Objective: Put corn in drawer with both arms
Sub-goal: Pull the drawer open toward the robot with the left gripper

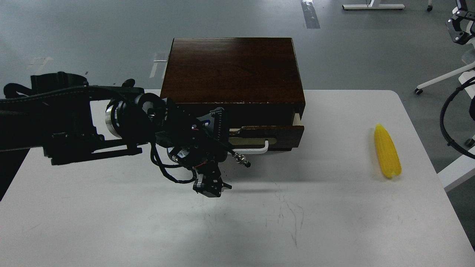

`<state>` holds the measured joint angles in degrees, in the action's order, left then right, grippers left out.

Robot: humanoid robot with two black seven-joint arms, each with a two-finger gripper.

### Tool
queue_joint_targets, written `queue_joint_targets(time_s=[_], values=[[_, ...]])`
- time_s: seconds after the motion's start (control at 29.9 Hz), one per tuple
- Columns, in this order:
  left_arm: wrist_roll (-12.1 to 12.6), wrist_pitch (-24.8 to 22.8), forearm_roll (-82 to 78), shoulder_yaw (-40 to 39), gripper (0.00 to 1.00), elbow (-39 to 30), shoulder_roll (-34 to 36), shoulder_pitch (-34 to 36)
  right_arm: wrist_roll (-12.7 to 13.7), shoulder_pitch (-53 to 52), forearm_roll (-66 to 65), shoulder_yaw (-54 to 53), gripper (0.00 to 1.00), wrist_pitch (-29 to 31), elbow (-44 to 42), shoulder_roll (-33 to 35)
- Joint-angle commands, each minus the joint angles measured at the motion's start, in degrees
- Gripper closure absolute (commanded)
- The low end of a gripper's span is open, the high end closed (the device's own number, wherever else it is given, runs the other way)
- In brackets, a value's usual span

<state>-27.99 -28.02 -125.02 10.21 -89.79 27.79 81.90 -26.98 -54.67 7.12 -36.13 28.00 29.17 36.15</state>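
Note:
The dark brown wooden box [232,68] stands at the back of the white table [334,222]. Its drawer [272,130] is pulled out a little, with pale wood showing at its right end. My left gripper [225,142] is at the left end of the white bar handle [259,148] and hides that end; it is open. The yellow corn [386,155] lies on the table at the far right, pointed end away from me. A black part of my right arm [459,26] shows at the top right edge, far from the corn; its fingers are unclear.
A black cable loop [445,122] hangs past the table's right edge. White chair legs [441,78] stand on the grey floor beyond. The table front carries only scuff marks [285,211].

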Motion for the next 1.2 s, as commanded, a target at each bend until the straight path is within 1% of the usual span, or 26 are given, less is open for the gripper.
queue_joint_targets(time_s=[0.0,0.47,0.8,0.94,1.07,1.14,1.17], values=[[0.0,0.0,0.0,0.1,0.03,-1.7,0.2,-0.1,0.0,0.0,0.0,0.0,0.00,0.0,0.0,0.0],[0.0,0.0,0.0,-0.1,0.03,-2.0,0.1,-0.1,0.0,0.0,0.0,0.0,0.00,0.0,0.0,0.1],[0.0,0.0,0.7,-0.9,0.02,-1.5,1.7,0.3,0.0,0.0,-0.1,0.0,0.00,0.0,0.0,0.0],[0.0,0.0,2.2,-1.2,0.02,-1.5,2.4,2.7,0.1,0.0,-0.1,0.0,0.00,0.0,0.0,0.0],[0.0,0.0,9.4,-1.4,0.02,-1.4,3.3,7.1,0.0,0.0,-0.1,0.1,0.00,0.0,0.0,0.1],[0.0,0.0,12.6,-2.7,0.02,-1.4,3.9,7.9,0.0,0.0,-0.1,0.2,0.00,0.0,0.0,0.1],[0.0,0.0,16.5,-5.4,0.02,-1.3,5.4,8.0,0.0,0.1,-0.1,0.3,0.00,0.0,0.0,0.2]])
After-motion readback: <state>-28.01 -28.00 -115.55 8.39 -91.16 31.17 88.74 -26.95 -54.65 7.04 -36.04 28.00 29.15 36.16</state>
